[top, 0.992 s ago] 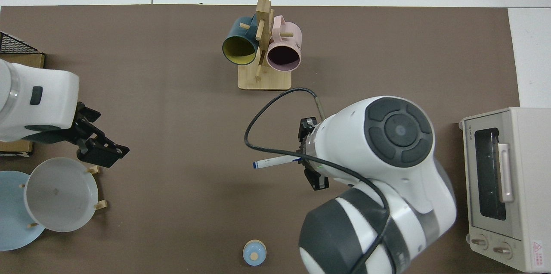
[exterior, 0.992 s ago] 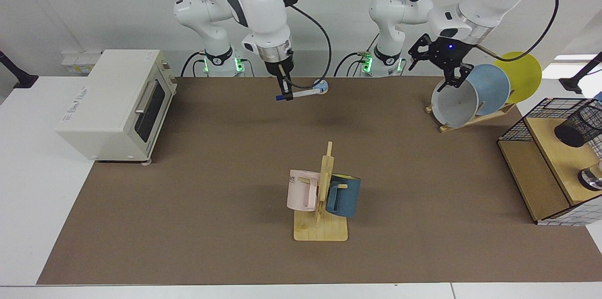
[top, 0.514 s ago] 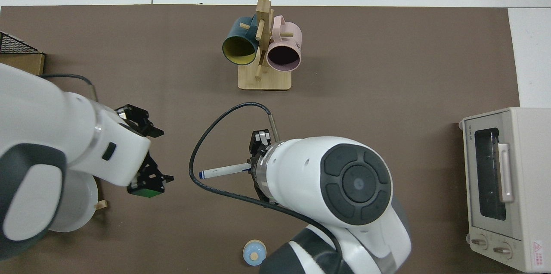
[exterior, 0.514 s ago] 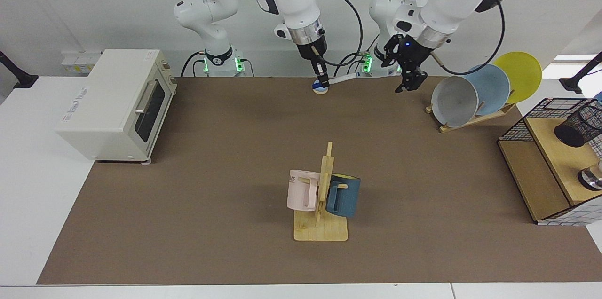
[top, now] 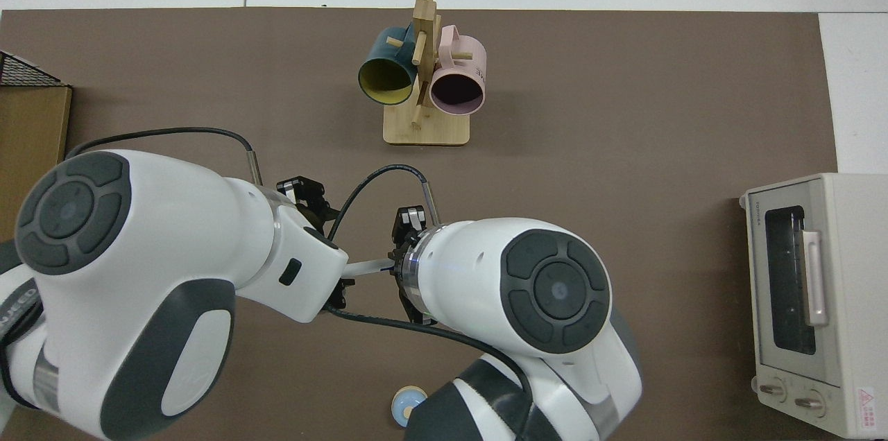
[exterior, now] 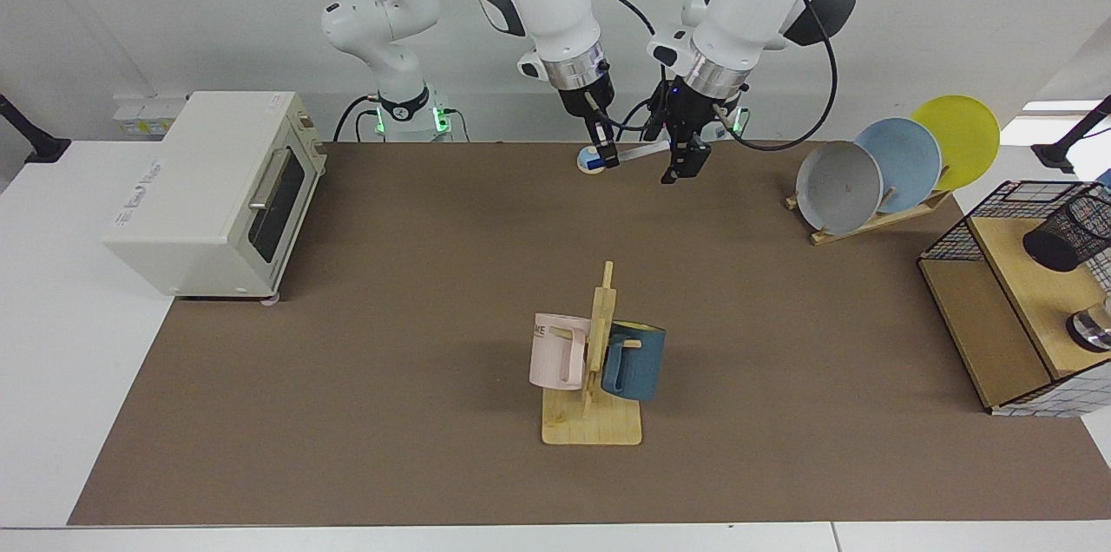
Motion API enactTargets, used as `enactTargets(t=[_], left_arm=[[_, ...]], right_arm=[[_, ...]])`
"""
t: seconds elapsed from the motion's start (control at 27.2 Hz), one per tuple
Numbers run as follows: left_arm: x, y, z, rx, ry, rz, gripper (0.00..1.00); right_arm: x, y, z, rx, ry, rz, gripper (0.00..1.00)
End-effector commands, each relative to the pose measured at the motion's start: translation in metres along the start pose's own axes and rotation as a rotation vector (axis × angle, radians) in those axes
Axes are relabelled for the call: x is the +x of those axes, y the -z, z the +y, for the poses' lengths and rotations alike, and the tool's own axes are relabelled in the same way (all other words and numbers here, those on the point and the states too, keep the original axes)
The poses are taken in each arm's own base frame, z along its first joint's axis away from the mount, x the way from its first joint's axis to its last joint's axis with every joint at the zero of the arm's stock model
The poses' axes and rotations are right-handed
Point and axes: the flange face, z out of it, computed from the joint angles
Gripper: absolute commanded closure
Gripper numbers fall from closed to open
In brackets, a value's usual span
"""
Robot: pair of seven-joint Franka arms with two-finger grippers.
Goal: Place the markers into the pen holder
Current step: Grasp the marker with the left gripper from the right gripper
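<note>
While the two arms meet above the upper middle of the facing view, the right gripper (exterior: pixel 608 154) is clenched on one blue-tipped end of the marker (exterior: pixel 638 152), which lies nearly level and runs toward the left gripper (exterior: pixel 683 161). The left gripper sits at the marker's other end, just beside or touching it; whether its fingers are spread or clamped cannot be told from either view. In the top view only a short white stretch of the marker (top: pixel 366 265) shows in the middle of the frame, between the two white wrists.

The pen holder (exterior: pixel 1066 233) stands tilted on a wooden shelf (exterior: pixel 1033 283) at the far right edge of the facing view, inside a black wire basket frame (exterior: pixel 955 233), well apart from both grippers. A shiny metal round object (exterior: pixel 1092 331) sits below it at the frame's edge.

A small blue round object (exterior: pixel 590 161) rests on the brown mat (exterior: pixel 391 361) right behind the right gripper. At centre, a wooden mug rack (exterior: pixel 594 378) carries a pink mug (exterior: pixel 557 350) with dark lettering too small to read, and a dark blue mug (exterior: pixel 635 358). At upper right a rack holds grey, blue and yellow plates (exterior: pixel 898 161). At left stands a cream toaster oven (exterior: pixel 213 187); its side bears writing that cannot be read, and in the top view its lower corner carries a small warning label with a red triangle.
</note>
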Motion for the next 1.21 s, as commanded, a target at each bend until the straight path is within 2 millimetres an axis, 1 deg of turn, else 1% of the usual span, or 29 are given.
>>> enactTargets(t=[0.0, 0.04, 0.15, 0.18, 0.26, 0.33, 0.44, 0.51, 0.77, 0.81, 0.84, 0.88, 0.92, 0.99, 1.03, 1.1, 1.18], left_arm=[[0.005, -0.002, 0.009, 0.013, 0.009, 0.024, 0.23], [0.006, -0.002, 0.010, 0.013, 0.006, 0.024, 0.27], [0.007, -0.004, 0.011, 0.006, 0.004, 0.019, 0.29], [0.007, -0.004, 0.012, 0.005, 0.004, 0.019, 0.31], [0.010, -0.005, 0.014, 0.004, 0.001, 0.018, 0.47], [0.013, -0.006, 0.018, -0.002, -0.006, 0.013, 0.56], [0.013, -0.006, 0.018, -0.004, -0.009, 0.010, 0.77], [0.013, -0.006, 0.018, -0.003, -0.014, 0.005, 1.00], [0.011, -0.006, 0.017, -0.004, -0.003, 0.001, 1.00], [0.010, -0.005, 0.017, -0.004, 0.005, 0.001, 1.00], [0.010, -0.006, 0.017, -0.005, 0.017, 0.000, 1.00], [0.010, -0.006, 0.017, -0.005, 0.028, 0.000, 1.00], [0.010, -0.006, 0.017, -0.005, 0.031, 0.000, 1.00], [0.009, -0.005, 0.016, -0.005, 0.036, 0.000, 1.00], [0.009, -0.005, 0.016, -0.004, 0.037, 0.000, 1.00], [0.008, -0.005, 0.015, -0.003, 0.040, -0.001, 1.00], [0.007, -0.005, 0.014, -0.002, 0.044, -0.001, 1.00]], right_arm=[[0.000, 0.001, -0.005, 0.007, -0.030, -0.025, 1.00], [0.000, 0.001, -0.006, 0.008, -0.030, -0.025, 1.00], [0.003, 0.001, -0.008, 0.008, -0.031, -0.024, 1.00], [0.003, 0.000, -0.007, 0.007, -0.032, -0.023, 1.00], [0.003, 0.001, -0.008, 0.008, -0.030, -0.024, 1.00], [0.003, 0.001, -0.008, 0.008, -0.030, -0.024, 1.00], [0.004, 0.000, -0.008, 0.007, -0.030, -0.023, 1.00], [0.005, 0.001, -0.008, 0.008, -0.030, -0.022, 1.00], [0.010, 0.001, -0.011, 0.009, -0.042, -0.021, 1.00], [0.011, 0.001, -0.012, 0.009, -0.046, -0.020, 0.94], [0.014, 0.001, -0.014, 0.009, -0.053, -0.020, 0.74], [0.017, 0.002, -0.016, 0.010, -0.060, -0.018, 0.59], [0.021, 0.002, -0.018, 0.008, -0.068, -0.016, 0.46], [0.031, 0.003, -0.023, 0.003, -0.079, -0.009, 0.12], [0.036, 0.004, -0.026, 0.004, -0.087, -0.005, 0.00], [0.049, 0.010, -0.032, 0.010, -0.103, 0.000, 0.00], [0.058, 0.014, -0.034, 0.007, -0.097, 0.009, 0.00]])
